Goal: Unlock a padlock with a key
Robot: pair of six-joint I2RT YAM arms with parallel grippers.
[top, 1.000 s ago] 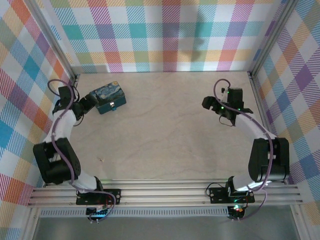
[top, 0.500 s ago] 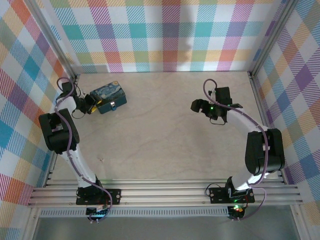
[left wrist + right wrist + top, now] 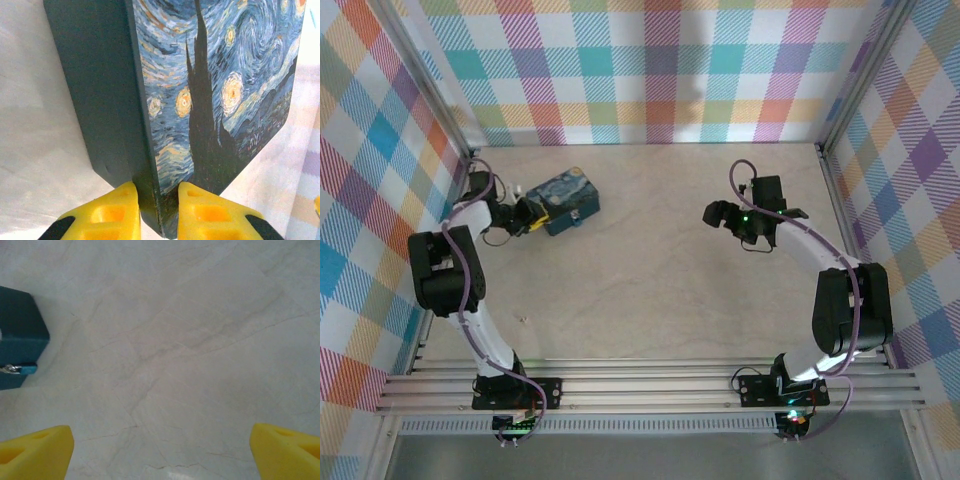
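- The tin (image 3: 568,203) has slid right, out of the upper-left corner; the left gripper (image 3: 527,215) has closed and now pinches its left edge.
- The padlock (image 3: 10,369) hangs on the tin's front, away from that grip and visible at the right wrist view's left edge.
- The right gripper (image 3: 160,450) is spread wide over the bare table (image 3: 200,340), well apart from the tin.

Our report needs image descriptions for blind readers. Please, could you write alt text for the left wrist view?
The left claw pinches the near edge of a blue starry-night tin, one yellow finger on its dark side, one on its painted lid.
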